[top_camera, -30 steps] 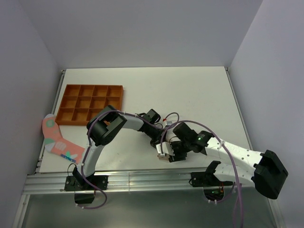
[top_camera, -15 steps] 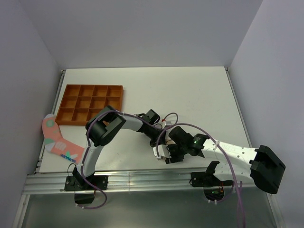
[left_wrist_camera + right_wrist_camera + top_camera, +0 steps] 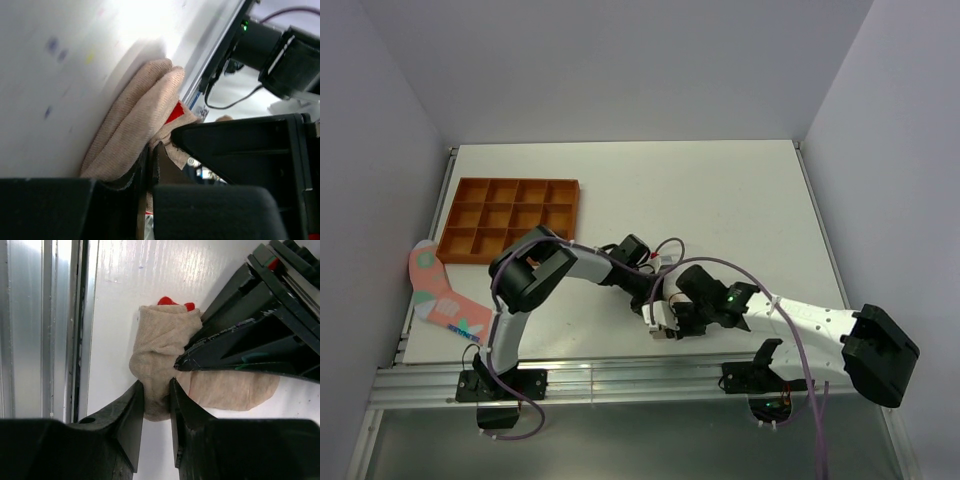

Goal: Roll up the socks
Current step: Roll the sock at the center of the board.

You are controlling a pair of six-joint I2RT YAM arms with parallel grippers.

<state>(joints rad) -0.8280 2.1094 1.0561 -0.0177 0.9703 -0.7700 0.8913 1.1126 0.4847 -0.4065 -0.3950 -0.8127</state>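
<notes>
Rail (image 3: pixel 620 372): metal, along the near edge of the tabletop (image 3: pixel 720 190).
Right gripper (image 3: pixel 156 385): low over the tabletop, just past the rail; jaws clamped on a fold of the beige sock (image 3: pixel 160 340).
Beige sock: bunched on the white tabletop close to the near edge, about midway along it; gripped from two sides.
Red patch (image 3: pixel 172 302): peeks out at one end of the beige sock; what it is cannot be told.
Left gripper (image 3: pixel 151 156): on the far side of the beige sock, close beside the right gripper; jaws nearly together, pinching beige fabric.
Spotted sock (image 3: pixel 438 295): pink, lying flat at the left edge, well apart from both grippers.
Tray (image 3: pixel 516 182): orange, twelve compartments, far left, just beyond the spotted sock.
</notes>
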